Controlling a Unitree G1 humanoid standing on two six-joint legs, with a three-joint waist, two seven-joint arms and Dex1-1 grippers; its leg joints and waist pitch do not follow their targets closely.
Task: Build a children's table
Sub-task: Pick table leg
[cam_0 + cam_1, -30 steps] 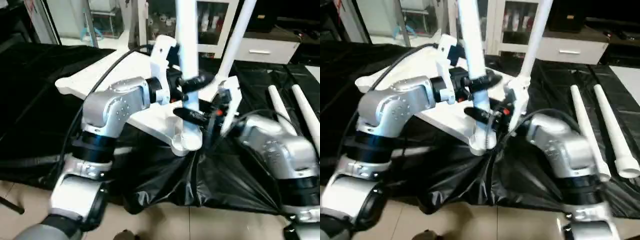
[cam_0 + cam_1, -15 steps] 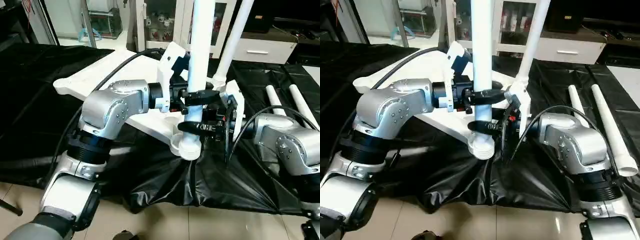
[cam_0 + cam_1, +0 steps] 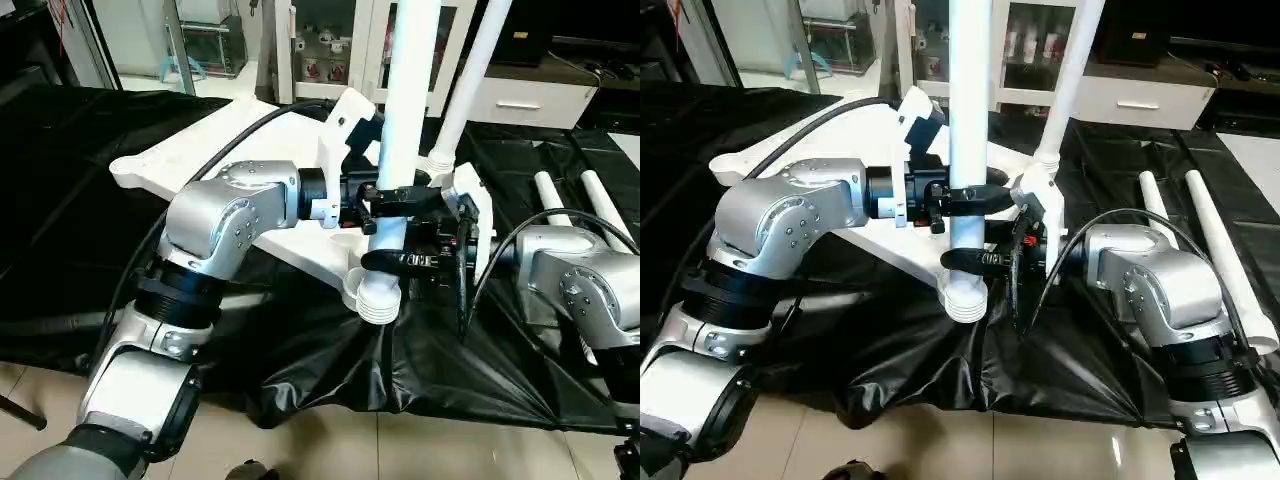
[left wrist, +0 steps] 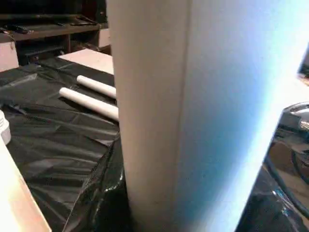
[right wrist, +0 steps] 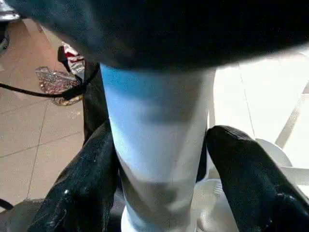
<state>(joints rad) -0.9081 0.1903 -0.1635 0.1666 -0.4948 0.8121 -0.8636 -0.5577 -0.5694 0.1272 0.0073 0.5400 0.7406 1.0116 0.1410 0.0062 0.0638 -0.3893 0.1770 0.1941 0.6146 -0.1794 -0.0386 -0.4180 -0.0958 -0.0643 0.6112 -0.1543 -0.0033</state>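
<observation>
At frame centre, both grippers clamp one upright white leg [image 3: 405,110]: the left gripper [image 3: 395,198] higher, the right gripper [image 3: 400,262] near its ribbed foot, poised over the tabletop's [image 3: 215,150] corner socket [image 3: 356,284]. The leg looks light, stiff and smooth, so a firm low hold suits it.

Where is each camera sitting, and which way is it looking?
Left eye and right eye views: on the head, looking down over both silver arms at the tabletop and upright leg.
Left wrist view: on the left arm, looking past that leg at two spare legs.
Right wrist view: on the right arm, looking along its black fingers, which clamp the leg.
Shared: all show the held leg.
</observation>
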